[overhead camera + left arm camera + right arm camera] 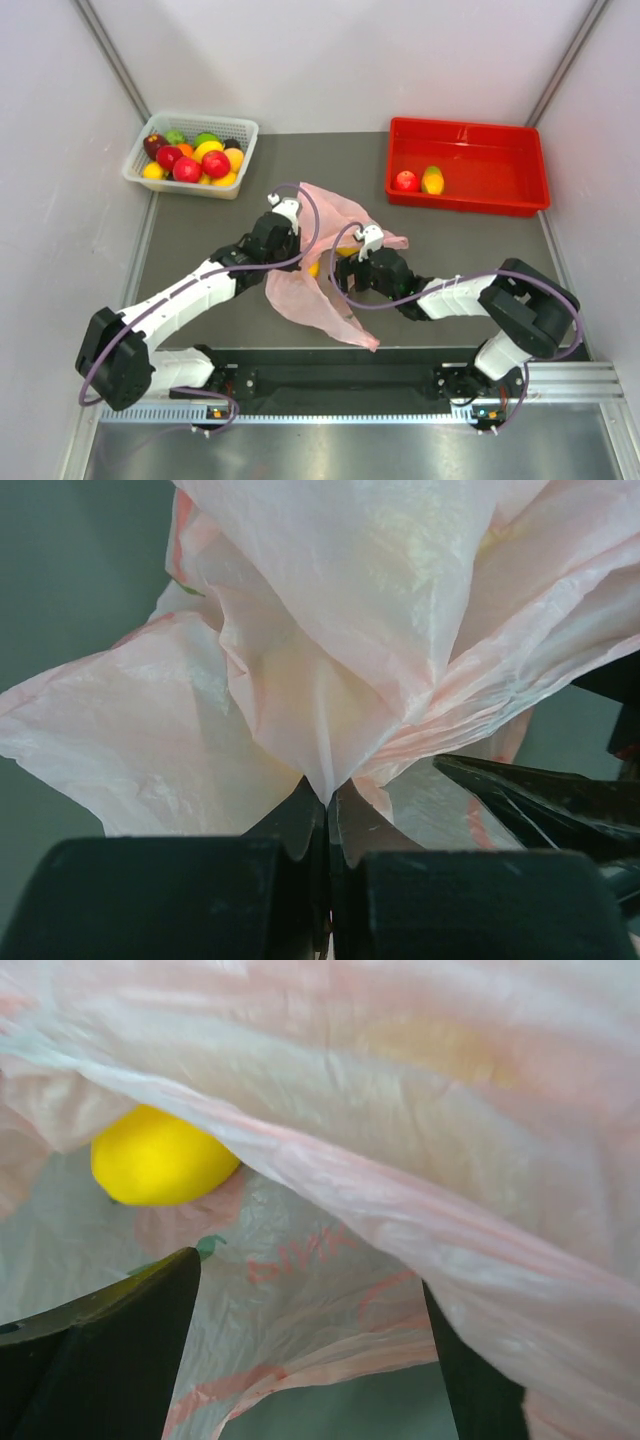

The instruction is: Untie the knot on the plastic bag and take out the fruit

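The pink plastic bag (320, 275) lies crumpled mid-table between both arms. No knot shows on it. My left gripper (298, 222) is shut on a fold of the bag's film (328, 780) and holds it up. My right gripper (348, 262) is open under the lifted film (400, 1110), its fingers (150, 1330) spread apart and holding nothing. A yellow fruit (155, 1155) lies inside the bag just ahead of the right gripper's left finger; it shows as a yellow patch in the top view (316, 268). A red apple (406, 181) and a mango (432, 180) lie in the red tray (500, 165).
A white basket (236, 130) with a pile of red, yellow and green fruits stands at the back left. The red tray is at the back right. Grey walls close in the table on both sides. A right finger (540, 800) shows in the left wrist view.
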`<state>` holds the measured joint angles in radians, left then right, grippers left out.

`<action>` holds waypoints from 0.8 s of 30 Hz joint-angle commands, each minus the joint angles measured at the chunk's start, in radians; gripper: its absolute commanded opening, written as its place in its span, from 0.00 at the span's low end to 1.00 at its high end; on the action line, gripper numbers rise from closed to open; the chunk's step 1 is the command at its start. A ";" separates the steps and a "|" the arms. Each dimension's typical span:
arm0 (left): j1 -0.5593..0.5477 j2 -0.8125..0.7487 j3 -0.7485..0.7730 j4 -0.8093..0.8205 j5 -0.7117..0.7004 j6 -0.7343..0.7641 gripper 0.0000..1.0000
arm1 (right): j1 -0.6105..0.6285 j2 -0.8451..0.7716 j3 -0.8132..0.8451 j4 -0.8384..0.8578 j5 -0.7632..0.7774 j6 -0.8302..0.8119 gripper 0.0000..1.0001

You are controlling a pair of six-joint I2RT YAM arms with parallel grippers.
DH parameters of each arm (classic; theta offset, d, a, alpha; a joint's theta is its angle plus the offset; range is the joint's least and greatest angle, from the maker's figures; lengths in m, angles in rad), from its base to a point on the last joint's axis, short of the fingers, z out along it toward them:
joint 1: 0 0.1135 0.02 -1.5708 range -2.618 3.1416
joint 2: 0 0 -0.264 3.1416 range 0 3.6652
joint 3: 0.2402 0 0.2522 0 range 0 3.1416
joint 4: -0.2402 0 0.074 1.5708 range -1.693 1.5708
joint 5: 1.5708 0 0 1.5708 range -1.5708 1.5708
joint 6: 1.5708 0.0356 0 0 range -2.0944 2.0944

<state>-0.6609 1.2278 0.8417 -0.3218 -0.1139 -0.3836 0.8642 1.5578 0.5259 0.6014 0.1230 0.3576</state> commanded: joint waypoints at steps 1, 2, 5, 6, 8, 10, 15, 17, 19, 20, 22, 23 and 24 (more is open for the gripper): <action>0.001 -0.014 -0.047 0.089 -0.035 -0.012 0.00 | 0.004 -0.051 0.040 0.041 -0.025 -0.042 0.92; 0.001 -0.011 -0.070 0.104 -0.035 -0.014 0.00 | 0.004 -0.053 0.052 0.029 -0.016 -0.058 0.93; 0.003 -0.002 -0.107 0.130 -0.038 -0.021 0.00 | 0.006 -0.051 0.097 -0.037 0.065 -0.089 0.97; 0.003 -0.004 -0.115 0.142 -0.040 -0.024 0.00 | 0.007 -0.051 0.111 -0.055 0.098 -0.095 0.99; 0.001 -0.007 -0.127 0.153 -0.038 -0.028 0.00 | 0.009 -0.053 0.143 -0.095 0.179 -0.120 0.99; 0.001 -0.013 -0.127 0.164 -0.046 -0.028 0.00 | 0.009 -0.042 0.187 -0.124 0.227 -0.161 1.00; 0.001 0.004 -0.102 0.175 -0.041 -0.017 0.00 | 0.007 0.022 0.270 -0.170 0.276 -0.249 1.00; 0.001 0.015 -0.090 0.178 -0.038 -0.012 0.00 | -0.008 0.082 0.319 -0.181 0.265 -0.278 1.00; 0.001 0.022 -0.081 0.179 -0.040 -0.011 0.00 | -0.042 0.143 0.362 -0.196 0.187 -0.278 1.00; 0.001 0.025 -0.076 0.179 -0.040 -0.009 0.00 | -0.053 0.160 0.373 -0.198 0.153 -0.276 1.00; 0.004 0.027 -0.069 0.178 -0.044 -0.009 0.00 | -0.077 0.205 0.397 -0.203 0.075 -0.276 1.00; 0.003 0.027 -0.067 0.181 -0.044 -0.008 0.00 | -0.082 0.214 0.405 -0.206 0.057 -0.278 1.00; 0.003 0.025 -0.066 0.181 -0.046 -0.006 0.00 | -0.091 0.234 0.414 -0.215 0.038 -0.282 1.00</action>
<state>-0.6609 1.2552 0.7277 -0.1879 -0.1474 -0.3977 0.8047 1.7550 0.8852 0.4152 0.2550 0.1036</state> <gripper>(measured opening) 0.012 0.993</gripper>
